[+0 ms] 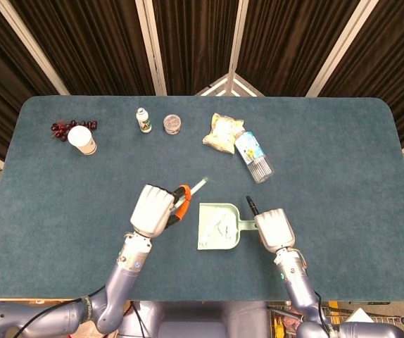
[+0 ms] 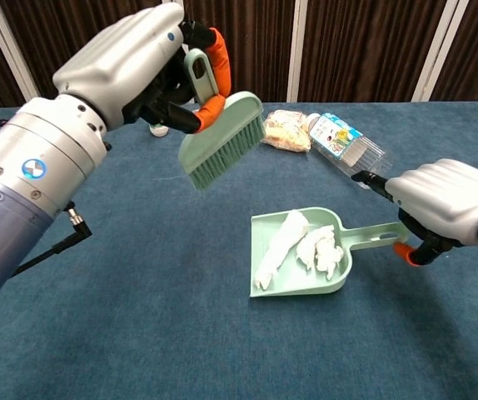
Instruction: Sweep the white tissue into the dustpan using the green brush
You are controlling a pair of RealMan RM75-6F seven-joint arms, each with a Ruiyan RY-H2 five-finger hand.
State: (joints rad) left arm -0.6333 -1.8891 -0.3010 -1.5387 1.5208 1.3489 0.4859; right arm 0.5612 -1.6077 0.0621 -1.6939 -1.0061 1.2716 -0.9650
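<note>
White tissue (image 2: 301, 246) lies in crumpled pieces inside the pale green dustpan (image 2: 266, 225), which sits flat on the blue counter (image 2: 139, 333) at lower centre of the chest view. At right, the right hand (image 2: 443, 204) is opening its fingers at the tip of the dustpan's handle. At upper left, the left hand (image 2: 139, 58) grips the green brush (image 2: 222, 150), raised clear of the counter, bristles tilted downward.

The bench (image 2: 97, 333) wears a soft, fuzzy blue cloth. The dustpan (image 2: 301, 262) and the brush (image 2: 222, 150) look like smooth, pale green plastic. The tissue (image 2: 293, 246) inside is crumpled white paper. Each robot hand (image 2: 131, 62) (image 2: 451, 200) has a shiny silver-grey shell. At the upper left stands a paper cup (image 1: 82, 139).
</note>
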